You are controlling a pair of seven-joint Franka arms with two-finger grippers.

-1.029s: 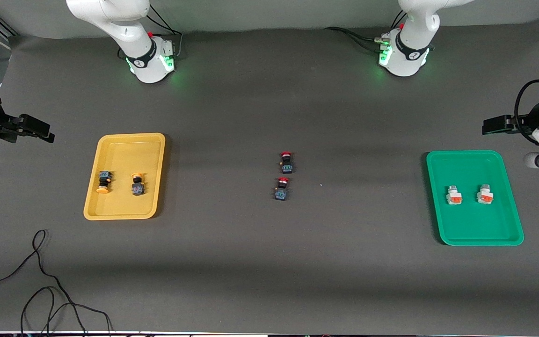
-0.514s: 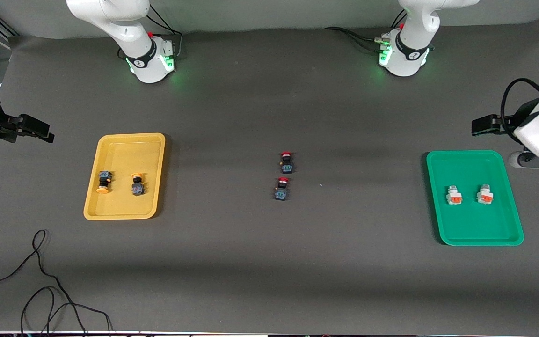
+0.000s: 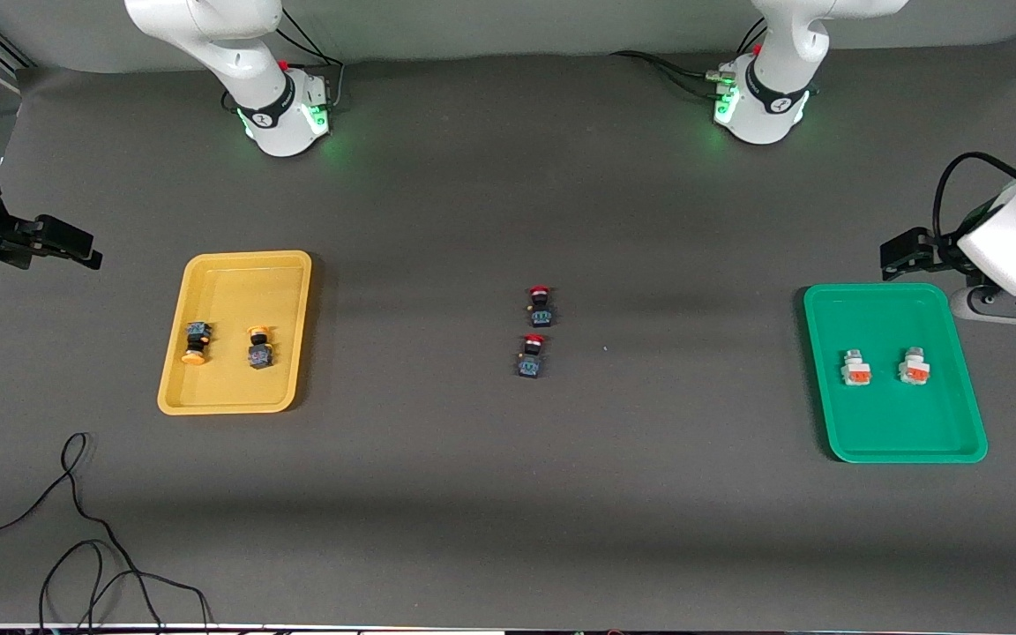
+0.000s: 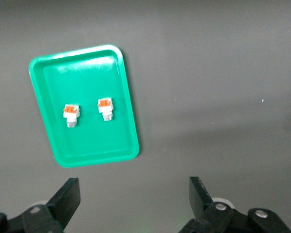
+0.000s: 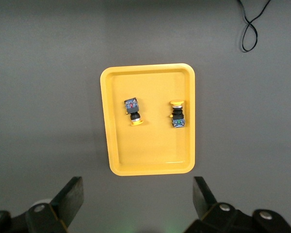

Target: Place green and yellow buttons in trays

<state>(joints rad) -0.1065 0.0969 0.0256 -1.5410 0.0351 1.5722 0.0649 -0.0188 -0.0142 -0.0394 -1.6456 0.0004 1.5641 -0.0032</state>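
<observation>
Both trays filled, both arms high and empty

Front view: yellow buttons (image 3: 226, 345) lie in the yellow tray (image 3: 235, 263), white-orange pair (image 3: 885, 367) in the green tray (image 3: 878, 441); red-capped switches (image 3: 536, 331) excluded mid-table. Left wrist: left gripper (image 4: 133, 201) spread wide, empty. Right wrist: right gripper (image 5: 138, 196) likewise, apparently finished

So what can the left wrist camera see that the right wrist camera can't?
Only the left wrist view shows the green tray with two white, orange-faced buttons in it. Only the right wrist view shows the yellow tray with two yellow-capped buttons and a black cable. Both show the dark table and their own open tool, left and right.
</observation>
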